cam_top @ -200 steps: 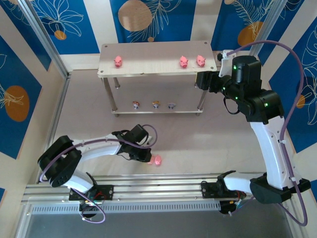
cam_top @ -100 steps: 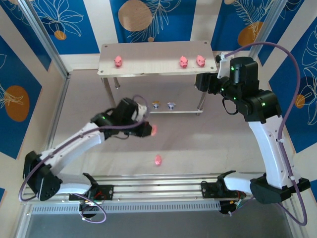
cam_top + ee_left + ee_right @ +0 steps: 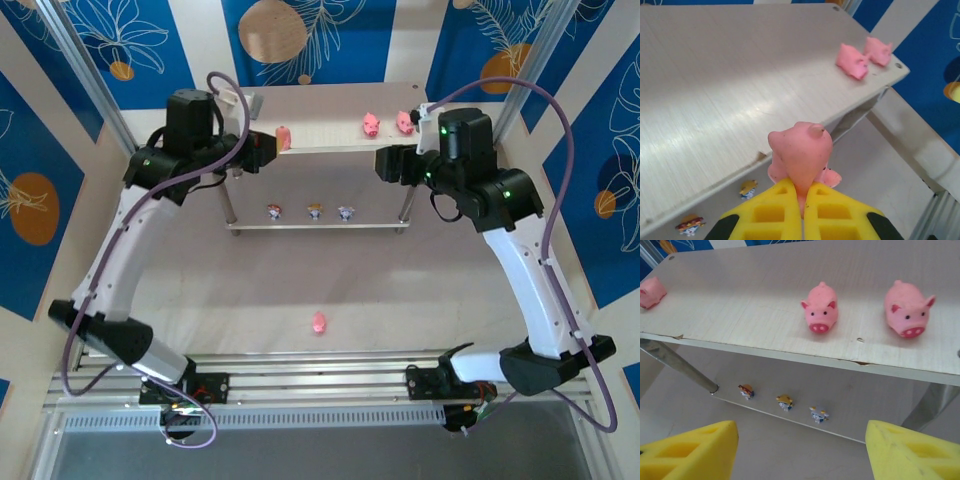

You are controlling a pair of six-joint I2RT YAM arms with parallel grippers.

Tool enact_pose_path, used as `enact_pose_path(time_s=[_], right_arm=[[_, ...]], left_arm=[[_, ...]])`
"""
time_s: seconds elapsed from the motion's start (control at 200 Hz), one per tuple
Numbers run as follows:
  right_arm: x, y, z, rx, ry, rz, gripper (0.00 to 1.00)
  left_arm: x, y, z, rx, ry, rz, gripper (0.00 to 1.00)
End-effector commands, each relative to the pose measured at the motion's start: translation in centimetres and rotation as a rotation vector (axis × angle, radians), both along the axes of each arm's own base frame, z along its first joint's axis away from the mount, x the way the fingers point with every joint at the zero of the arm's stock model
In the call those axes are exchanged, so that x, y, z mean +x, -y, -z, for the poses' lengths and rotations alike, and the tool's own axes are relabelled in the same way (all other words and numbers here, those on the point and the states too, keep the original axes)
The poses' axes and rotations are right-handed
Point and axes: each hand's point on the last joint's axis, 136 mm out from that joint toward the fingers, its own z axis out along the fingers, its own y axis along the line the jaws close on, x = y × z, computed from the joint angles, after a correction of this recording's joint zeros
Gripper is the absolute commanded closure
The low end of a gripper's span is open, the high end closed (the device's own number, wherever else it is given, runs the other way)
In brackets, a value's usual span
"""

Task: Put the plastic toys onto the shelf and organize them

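The left fingers [image 3: 799, 196] are clenched on the rump of a pink pig [image 3: 801, 150]. It hangs right over the front edge of the shelf [image 3: 330, 112], left of the middle. Let go here, it would likely land on the top board and stay there. The pinch is narrow, so the toy may also twist as it is set down.

Three figurines [image 3: 315, 210] line the lower board. Another pig [image 3: 319, 322] lies near the tabletop's near edge, not yet shelved. A pair of pigs [image 3: 820, 310] stands toward the top board's right end.

The right fingers [image 3: 385, 163] are spread and empty just before the shelf's right front corner. A careless swing there could bump the leg and topple that pair.
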Motion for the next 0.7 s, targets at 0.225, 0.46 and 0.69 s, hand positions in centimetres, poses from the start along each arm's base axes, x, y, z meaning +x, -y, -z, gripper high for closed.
enact_pose_path(time_s=[0.225, 0.46, 0.69], right_arm=[[0.3, -1.6, -1.4, 0.010, 0.045, -0.058, 0.31], [0.9, -2.8, -1.0, 0.001, 0.033, -0.084, 0.31], [1.1, -3.7, -0.6, -0.009, 0.019, -0.104, 0.31]], left_arm=[[3.6, -1.7, -0.3, 0.017, 0.029, -0.059, 0.92], [4.8, -2.1, -1.0, -0.009, 0.047, -0.078, 0.92], [6.0, -2.4, -0.1, -0.002, 0.028, -0.091, 0.92]])
